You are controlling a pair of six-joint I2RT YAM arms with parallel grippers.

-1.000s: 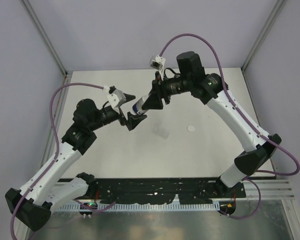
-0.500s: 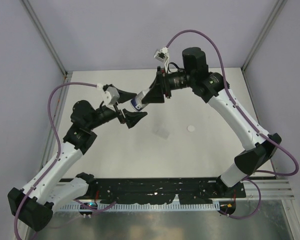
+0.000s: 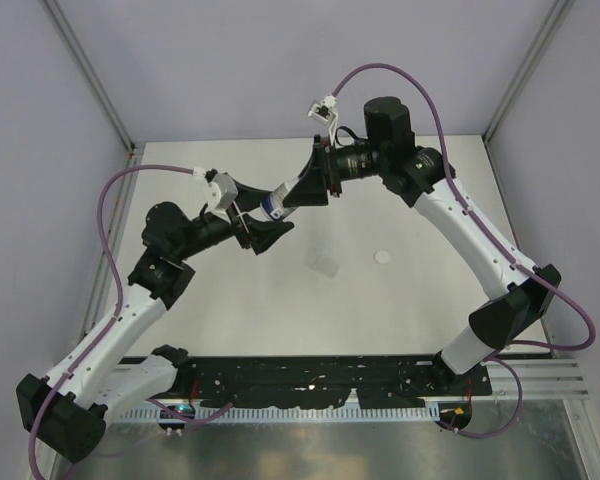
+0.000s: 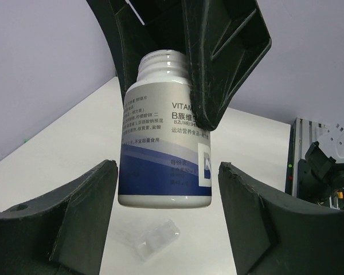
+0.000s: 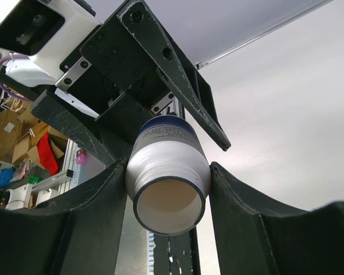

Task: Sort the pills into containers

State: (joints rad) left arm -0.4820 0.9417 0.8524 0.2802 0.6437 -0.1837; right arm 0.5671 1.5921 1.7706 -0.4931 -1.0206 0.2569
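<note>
A white bottle (image 3: 271, 205) with a blue label hangs in mid-air over the table's back left, capless. My right gripper (image 3: 288, 198) is shut on its neck end, and the open mouth (image 5: 169, 206) faces the right wrist camera. My left gripper (image 3: 256, 216) is open with a finger on either side of the bottle's base (image 4: 165, 197), a thin gap showing on both sides. The clear flat packet (image 3: 325, 265) lies on the table below, also seen under the bottle as the packet (image 4: 155, 238) in the left wrist view. No pills show in any view.
A small white round cap (image 3: 383, 257) lies on the table right of the packet. Metal frame posts (image 3: 90, 80) stand at the back corners, and a black rail (image 3: 310, 375) runs along the near edge by the arm bases.
The right arm raised the bottle a little. The left jaws came around the bottle's base and have narrowed on it.
</note>
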